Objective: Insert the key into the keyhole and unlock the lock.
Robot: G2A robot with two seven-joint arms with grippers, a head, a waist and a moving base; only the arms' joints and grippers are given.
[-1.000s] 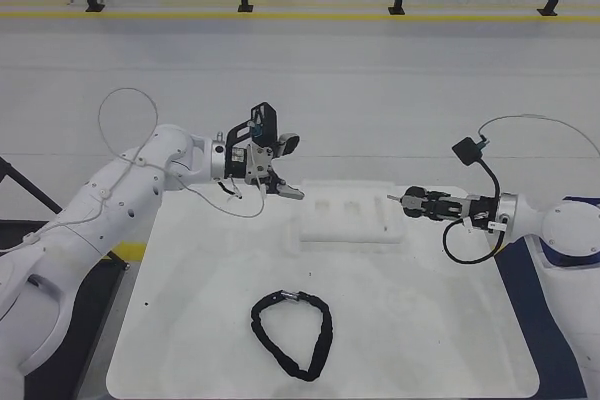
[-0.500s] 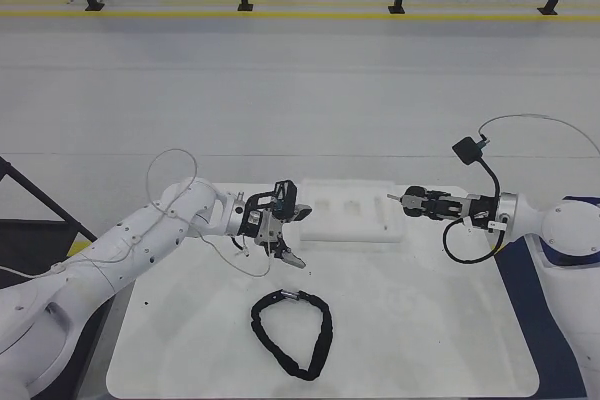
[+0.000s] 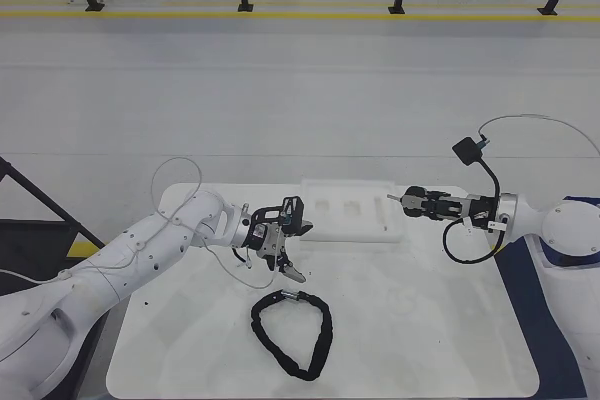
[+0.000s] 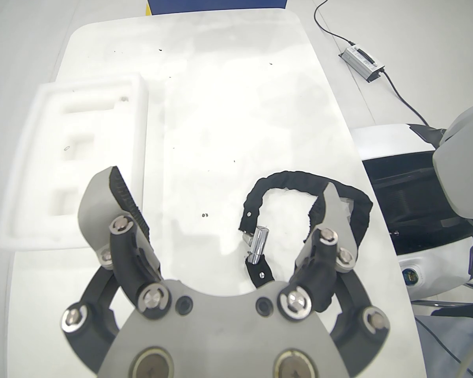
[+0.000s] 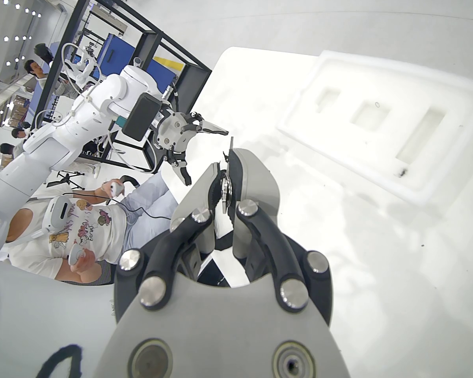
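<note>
- Now your left hand [image 4: 224, 184] hangs wide open well up in the air, short of the black fabric-covered chain lock [image 4: 295, 176], which lies on the white table [image 3: 430, 320].
- Your right hand [image 5: 224, 167] pinches the small metal key [image 5: 224, 191].

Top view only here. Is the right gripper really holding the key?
Observer: Yes, the right gripper is shut on the key, a flat metal piece.
Operator: Left one?
Observer: The left gripper is open, in the air, short of the lock.
Operator: Keyhole showing?
Observer: Cannot tell. The lock is a silver cylinder joining the two ends of the chain, and no slot can be made out.
</note>
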